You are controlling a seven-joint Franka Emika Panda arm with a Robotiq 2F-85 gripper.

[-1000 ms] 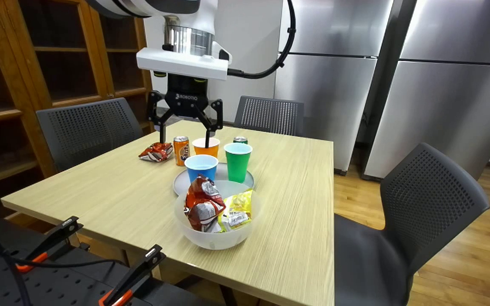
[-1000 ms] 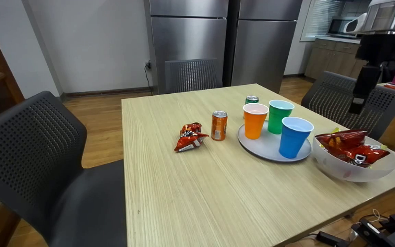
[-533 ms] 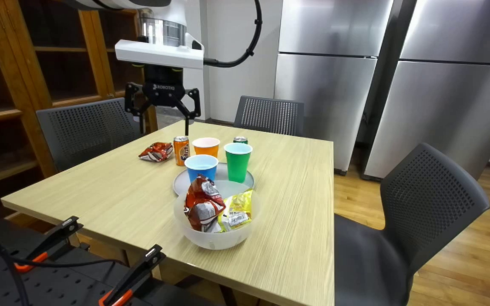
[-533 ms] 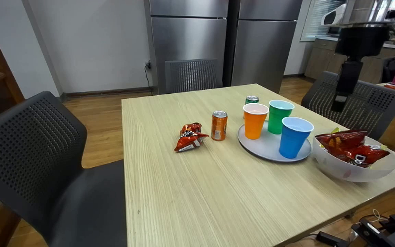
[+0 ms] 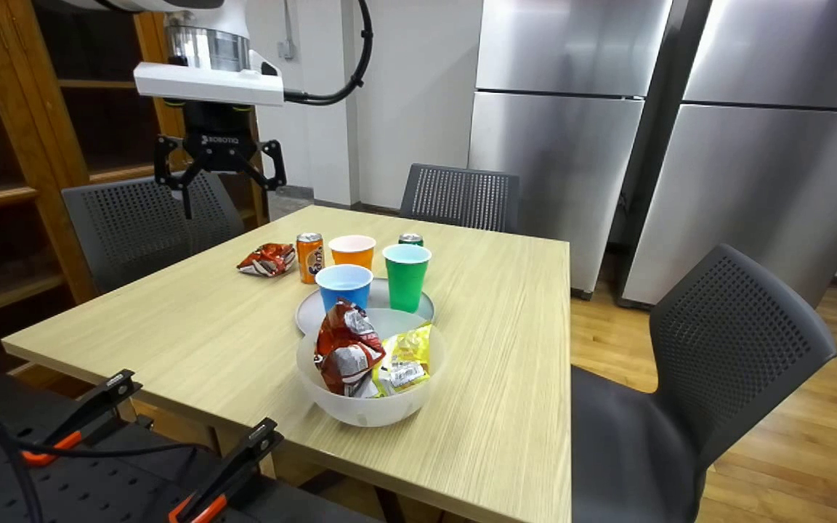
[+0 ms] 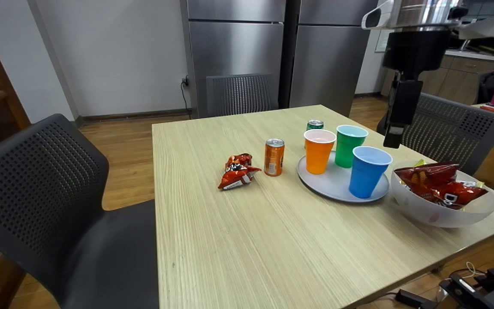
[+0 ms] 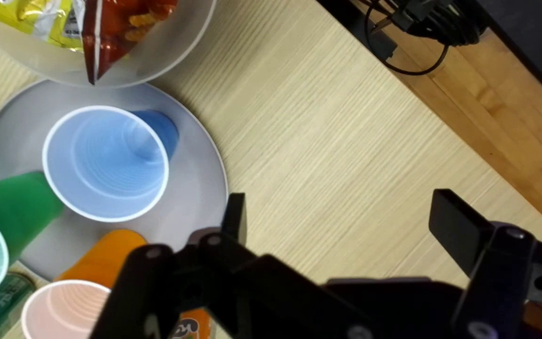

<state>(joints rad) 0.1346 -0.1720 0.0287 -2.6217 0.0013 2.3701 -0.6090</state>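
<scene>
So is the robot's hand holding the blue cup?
No, the hand is open with nothing between its fingers, and the blue cup stands on the plate.

This looks like a kitchen or a snack room. Two big, shiny fridges (image 5: 549,160) stand by the wall (image 6: 122,51), and far back is a counter (image 6: 483,56) with drawers (image 6: 470,65). Chairs (image 5: 738,356) stand around a pale table (image 5: 506,349) set with cups (image 6: 367,176), soda cans (image 6: 274,159) and snack bags (image 6: 431,178).
</scene>
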